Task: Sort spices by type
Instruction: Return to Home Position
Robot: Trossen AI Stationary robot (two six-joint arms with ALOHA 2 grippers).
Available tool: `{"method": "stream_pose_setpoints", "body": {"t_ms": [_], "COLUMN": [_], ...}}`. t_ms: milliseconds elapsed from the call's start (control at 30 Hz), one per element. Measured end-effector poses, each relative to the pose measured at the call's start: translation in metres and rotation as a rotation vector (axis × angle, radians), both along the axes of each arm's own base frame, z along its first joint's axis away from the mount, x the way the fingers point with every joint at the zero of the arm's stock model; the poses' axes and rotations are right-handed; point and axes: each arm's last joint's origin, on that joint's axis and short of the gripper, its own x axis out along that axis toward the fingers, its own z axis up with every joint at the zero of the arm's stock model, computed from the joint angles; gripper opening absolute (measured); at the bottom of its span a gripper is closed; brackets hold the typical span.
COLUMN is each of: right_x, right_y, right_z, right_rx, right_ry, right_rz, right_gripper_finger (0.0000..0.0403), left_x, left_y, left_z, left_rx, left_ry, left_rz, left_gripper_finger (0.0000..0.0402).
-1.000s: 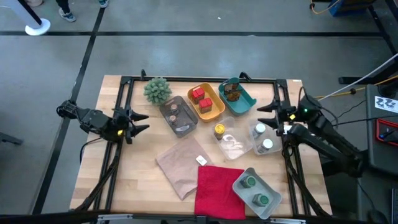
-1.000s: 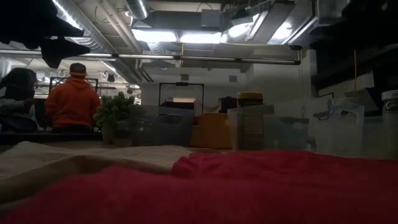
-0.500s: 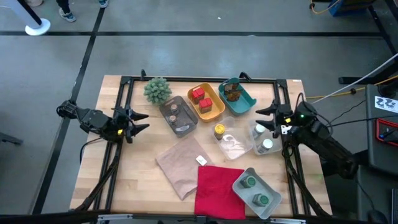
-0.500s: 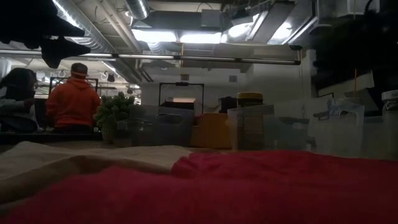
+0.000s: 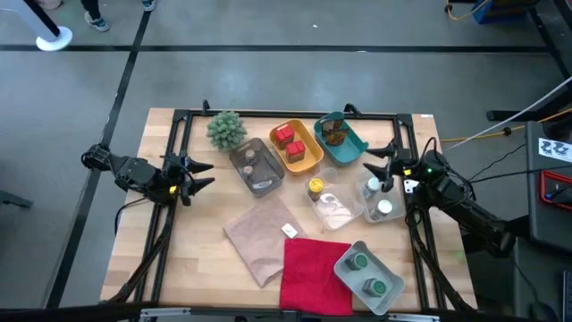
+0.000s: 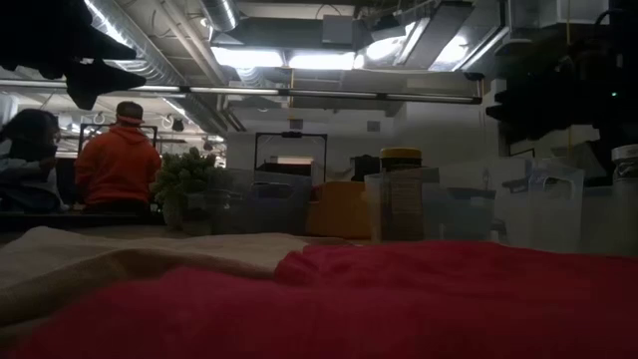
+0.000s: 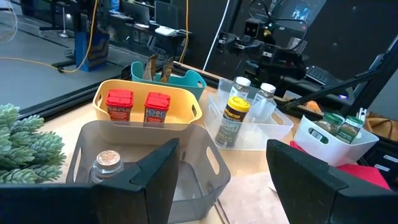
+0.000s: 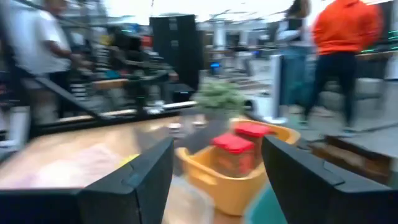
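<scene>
My left gripper is open and empty above the table's left part, left of the grey tray that holds two brown-topped jars. My right gripper is open and empty, above the far end of the right clear tray. That tray holds two white-capped jars, and the left clear tray a yellow-capped jar. Two red tins stand in the yellow tray, and brown packets in the teal tray. Two green-capped jars stand in the white tray.
A spiky green plant stands at the far left. A tan cloth and a red cloth lie near the front, the white tray resting on the red one. People stand in the room beyond the table.
My right gripper has gone toward the table's left edge, from beside the right clear tray to above its far end, and has stayed open. Nothing on the table has moved.
</scene>
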Motion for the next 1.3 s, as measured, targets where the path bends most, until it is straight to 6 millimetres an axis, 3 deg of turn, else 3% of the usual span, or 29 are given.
{"method": "stream_pose_setpoints", "body": {"t_ms": [433,1067,1300], "right_x": [-0.005,-0.001,0.007], "right_y": [-0.014,-0.009,0.003], "right_z": [-0.007,-0.008,-0.008], "right_rx": [-0.055,-0.053,-0.061], "right_ry": [0.101,0.110,0.105], "right_rz": [-0.498,-0.430,-0.286], "right_gripper_finger": [0.0243,0.0243,0.0243], "left_x": [0.000,0.000,0.006], "left_y": [0.000,0.001,-0.002], "left_z": [0.000,-0.002,-0.023], "left_rx": [0.015,0.098,0.065], "left_ry": [0.004,0.033,0.076], "left_rz": [0.000,0.014,0.023], "left_gripper_finger": [0.0225,0.0225,0.0225]}}
